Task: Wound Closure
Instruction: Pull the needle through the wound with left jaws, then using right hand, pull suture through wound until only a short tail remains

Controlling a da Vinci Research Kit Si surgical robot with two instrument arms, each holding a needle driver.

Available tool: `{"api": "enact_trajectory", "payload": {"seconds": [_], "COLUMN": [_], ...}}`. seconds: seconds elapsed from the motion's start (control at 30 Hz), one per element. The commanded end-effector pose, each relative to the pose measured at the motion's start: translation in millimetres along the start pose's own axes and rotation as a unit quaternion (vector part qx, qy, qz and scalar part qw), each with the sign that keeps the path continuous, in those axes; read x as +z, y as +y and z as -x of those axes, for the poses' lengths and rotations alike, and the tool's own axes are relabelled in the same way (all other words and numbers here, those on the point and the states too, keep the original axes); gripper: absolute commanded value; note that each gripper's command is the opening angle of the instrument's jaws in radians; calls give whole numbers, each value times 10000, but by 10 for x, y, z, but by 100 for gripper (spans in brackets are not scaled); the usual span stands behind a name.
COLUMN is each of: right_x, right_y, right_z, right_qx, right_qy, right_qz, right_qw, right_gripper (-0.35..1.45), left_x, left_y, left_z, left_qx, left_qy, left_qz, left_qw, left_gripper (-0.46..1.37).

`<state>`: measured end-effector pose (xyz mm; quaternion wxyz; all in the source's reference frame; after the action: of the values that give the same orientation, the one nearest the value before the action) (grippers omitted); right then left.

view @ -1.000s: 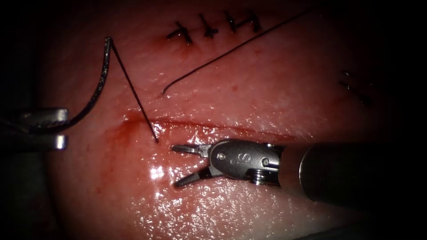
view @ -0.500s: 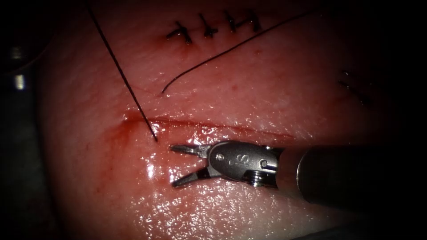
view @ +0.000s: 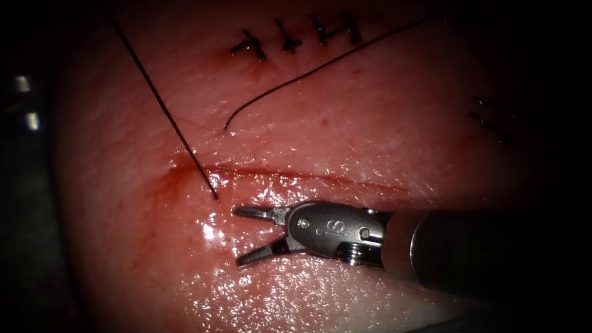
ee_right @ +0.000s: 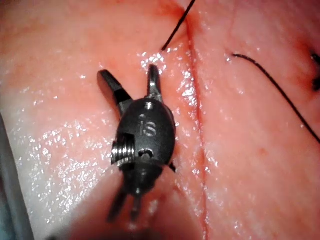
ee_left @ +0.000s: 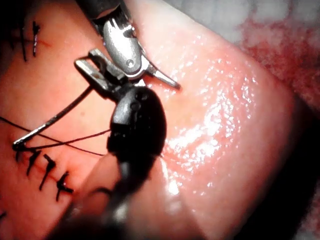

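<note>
In the endoscope view, the glistening pale-pink pork tissue (view: 370,123) carries a straight red cut (view: 308,179) running left to right, with a row of dark finished stitches (view: 290,40) far behind it. A thin black thread (view: 163,111) is stretched taut from the far left down into the tissue just near of the cut's left end. Against the earlier pictures, the needle has been carried off to the left, so thread is being pulled through. The right pincer (view: 239,237) is spread wide and empty, just right of the entry point. A loose black thread tail (view: 296,80) lies far of the cut. In the left wrist view, the curved steel needle (ee_left: 55,117) is clamped near its pointed end by the left pincer (ee_left: 100,75), clear of the tissue, the thread trailing from its blunt end. In the right wrist view, the right pincer (ee_right: 127,75) is seen gaping beside the cut (ee_right: 197,125). The pull is best kept steady and in line with the thread, so the tissue is not torn.
</note>
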<state>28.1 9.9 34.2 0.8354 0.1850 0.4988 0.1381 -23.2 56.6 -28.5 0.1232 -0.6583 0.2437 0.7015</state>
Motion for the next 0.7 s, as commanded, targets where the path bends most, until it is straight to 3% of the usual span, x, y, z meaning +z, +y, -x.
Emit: {"api": "enact_trajectory", "payload": {"seconds": [0.03,0.5,0.7], "right_x": [-1,-11,-5], "right_y": [0,20,26], "right_z": [-1,-26,-28], "right_qx": [12,394,424], "right_qy": [-13,206,215], "right_qz": [-30,523,473], "right_qw": [10000,9976,9977], "right_gripper": [107,101,99], "left_x": [-1,-15,-22], "left_y": [2,36,49], "left_z": [2,22,28], "left_qx": [-56,-289,-368], "left_qy": [1,-74,-137], "left_qz": [45,138,210], "left_qw": [10000,9995,9990], "left_gripper": [-35,-35,-35]}}
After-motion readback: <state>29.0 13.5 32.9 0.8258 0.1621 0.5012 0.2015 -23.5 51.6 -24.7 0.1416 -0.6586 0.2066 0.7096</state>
